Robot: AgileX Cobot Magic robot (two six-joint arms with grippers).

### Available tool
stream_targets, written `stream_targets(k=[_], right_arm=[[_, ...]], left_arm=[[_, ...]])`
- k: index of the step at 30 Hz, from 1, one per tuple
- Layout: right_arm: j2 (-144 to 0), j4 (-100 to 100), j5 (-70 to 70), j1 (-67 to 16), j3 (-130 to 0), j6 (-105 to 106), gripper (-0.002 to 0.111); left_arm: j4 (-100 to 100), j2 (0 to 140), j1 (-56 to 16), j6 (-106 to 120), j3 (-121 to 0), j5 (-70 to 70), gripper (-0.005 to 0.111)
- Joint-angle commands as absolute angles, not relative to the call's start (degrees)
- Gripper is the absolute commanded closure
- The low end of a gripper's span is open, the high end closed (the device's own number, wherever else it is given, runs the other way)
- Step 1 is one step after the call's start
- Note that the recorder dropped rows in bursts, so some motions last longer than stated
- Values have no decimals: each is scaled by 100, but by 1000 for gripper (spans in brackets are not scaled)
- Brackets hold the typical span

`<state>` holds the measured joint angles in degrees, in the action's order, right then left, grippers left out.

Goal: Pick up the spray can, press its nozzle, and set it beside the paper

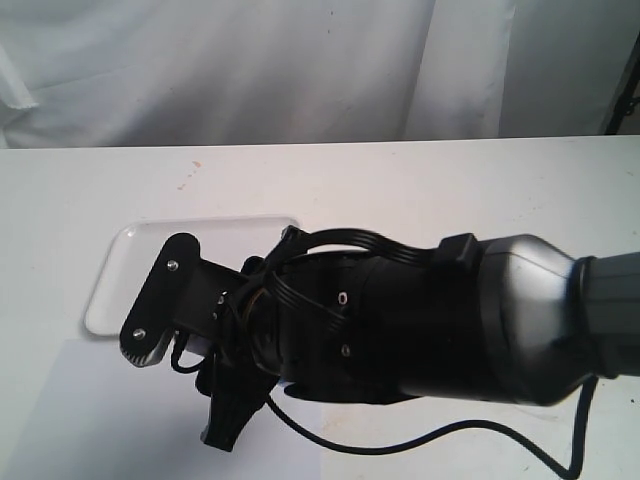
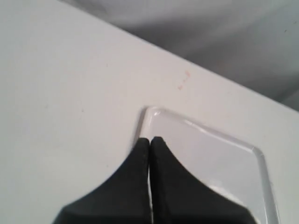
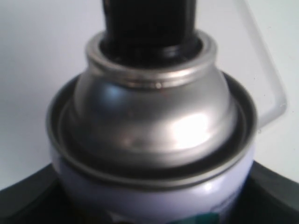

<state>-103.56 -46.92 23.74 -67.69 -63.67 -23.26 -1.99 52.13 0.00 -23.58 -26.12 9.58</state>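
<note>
Right gripper (image 3: 152, 212) clamps the spray can (image 3: 154, 116). Left gripper (image 2: 149, 142), pinched together and empty, points toward the tray (image 2: 210, 163). A black arm (image 1: 400, 330) obscures the middle of the table (image 1: 400, 180).

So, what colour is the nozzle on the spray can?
Black. The nozzle tops the silver dome of the spray can; the right wrist view shows it best.

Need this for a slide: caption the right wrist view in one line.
Close-up: spray can held by the right gripper, silver dome and black nozzle up front, tray behind.
</note>
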Motion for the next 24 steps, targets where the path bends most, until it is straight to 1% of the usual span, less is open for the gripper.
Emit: stream_targets(k=[1,8,16,19,24], right_arm=[[-10276,-4757,2375,-6767,-6431,-2228,108],[-10276,-4757,2399,-6767,-6431,-2228,108],[-10276,-4757,2399,-6767,-6431,-2228,108],[-10276,-4757,2410,-6767,-6431,-2179,108],[-10276,-4716,2444,-6767,-6431,-2165,108]], left_arm=[[-179,5665,0,-2441,-3388,2073,107],[-898,6086,0,-2168,-4205,3393,107],[-2589,6487,0,-84,-4895,4603,107],[-2585,6828,7,89,-5122,5030,107],[-2477,7832,7,641,-5732,5664,107]])
